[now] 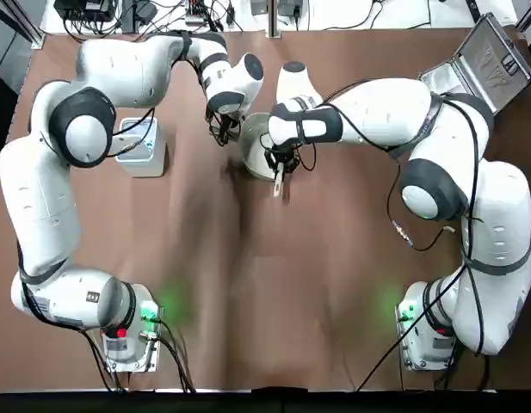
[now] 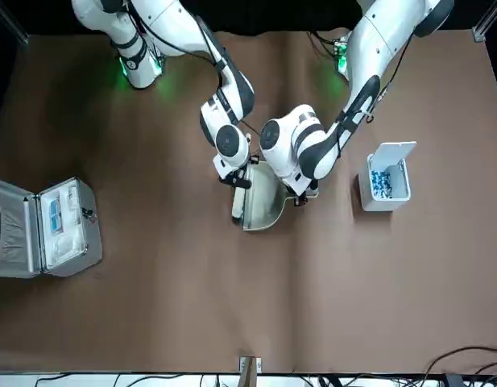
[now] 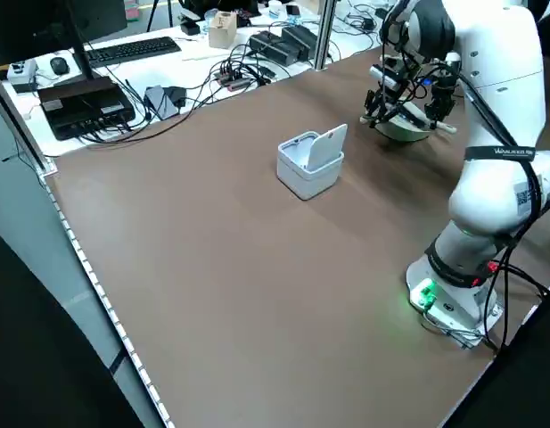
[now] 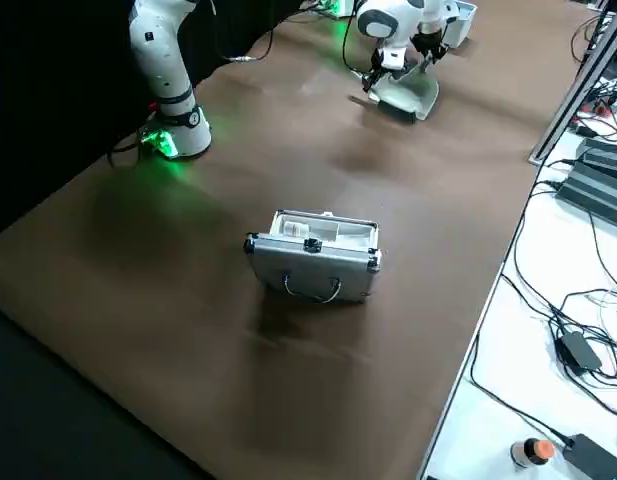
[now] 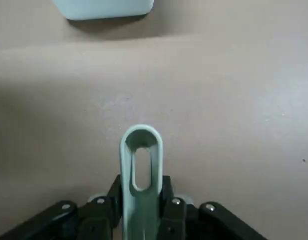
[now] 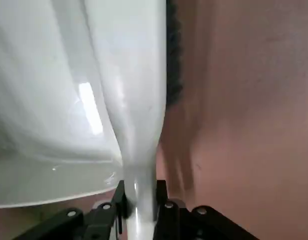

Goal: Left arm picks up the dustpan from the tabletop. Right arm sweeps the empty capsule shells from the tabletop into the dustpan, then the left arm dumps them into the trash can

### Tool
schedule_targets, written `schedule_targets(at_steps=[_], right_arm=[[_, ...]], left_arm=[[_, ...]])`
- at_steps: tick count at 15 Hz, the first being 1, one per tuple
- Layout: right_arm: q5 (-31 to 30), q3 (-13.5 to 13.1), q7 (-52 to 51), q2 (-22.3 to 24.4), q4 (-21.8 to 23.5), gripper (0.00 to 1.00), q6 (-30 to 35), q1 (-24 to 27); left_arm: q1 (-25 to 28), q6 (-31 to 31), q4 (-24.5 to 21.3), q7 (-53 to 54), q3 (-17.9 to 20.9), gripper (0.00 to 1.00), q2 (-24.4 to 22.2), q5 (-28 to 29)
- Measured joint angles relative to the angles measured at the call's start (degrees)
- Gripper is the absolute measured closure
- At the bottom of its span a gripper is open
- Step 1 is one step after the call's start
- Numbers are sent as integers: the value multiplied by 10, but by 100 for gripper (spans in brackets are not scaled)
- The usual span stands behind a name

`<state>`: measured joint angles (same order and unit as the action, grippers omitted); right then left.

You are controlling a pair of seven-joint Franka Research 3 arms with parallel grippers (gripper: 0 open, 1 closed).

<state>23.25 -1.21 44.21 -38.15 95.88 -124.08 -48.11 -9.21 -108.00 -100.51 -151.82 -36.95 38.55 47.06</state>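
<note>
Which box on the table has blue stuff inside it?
The small white bin, near the left arm. Its flap is up and blue-and-white bits show inside; the other box is a silver case.

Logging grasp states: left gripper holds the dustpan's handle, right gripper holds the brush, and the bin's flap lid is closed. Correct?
Not the lid: the front view shows the bin with its flap lid open. The left gripper does hold the dustpan's handle, and the right gripper the brush.

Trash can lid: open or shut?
Open: in the front view the lid stands raised, showing blue-and-white contents inside the trash can.
</note>
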Motion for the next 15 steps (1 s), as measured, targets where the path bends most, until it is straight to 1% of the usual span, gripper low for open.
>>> schedule_targets(at_steps=[5, 15], right_arm=[[6, 1, 0, -15, -18, 74, 0, 0], [61, 5, -2, -19, -43, 74, 0, -15]], left_arm=[[0, 0, 0, 0, 0, 67, 0, 0], [0, 0, 0, 0, 0, 67, 0, 0]])
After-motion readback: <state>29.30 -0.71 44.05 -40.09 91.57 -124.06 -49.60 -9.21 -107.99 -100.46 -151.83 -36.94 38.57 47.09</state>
